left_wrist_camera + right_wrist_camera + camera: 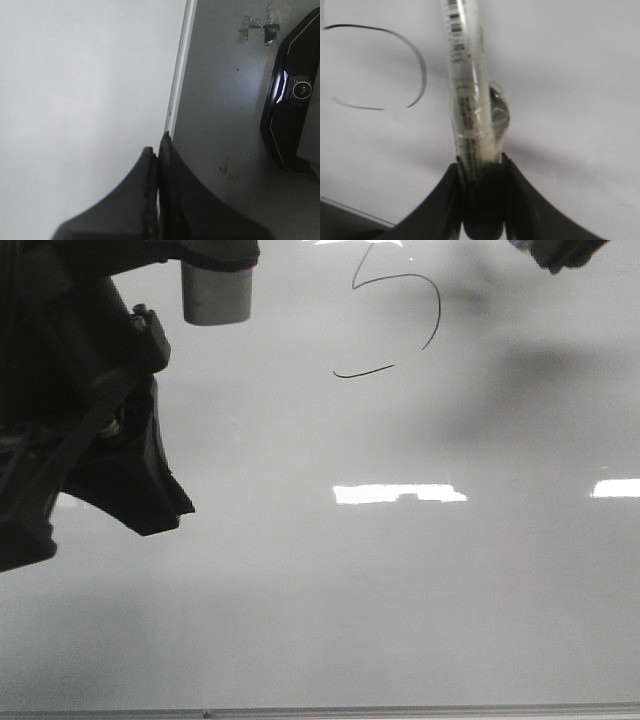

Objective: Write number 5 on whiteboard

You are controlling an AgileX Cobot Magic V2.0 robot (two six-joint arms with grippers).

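The whiteboard (320,590) fills the front view, glossy and pale grey. On it, at the top centre, the number 5 (439,310) is a thin black line with a curved belly and a detached bottom dash (362,372). My right gripper (480,162) is shut on a whitish marker (467,90) with a barcode label; the marker's tip is out of view. The number 5 (424,75) lies beside the marker on the board (570,75). In the front view only a corner of the right gripper (560,252) shows, top right. My left gripper (159,145) is shut and empty over the board's edge strip (180,75).
My black left arm (100,440) covers the front view's left side, with a pale cylinder (215,295) by it. A grey metal strip (400,710) marks the board's near edge. Beyond the board's side lies a grey table (220,125) with a black device (292,100).
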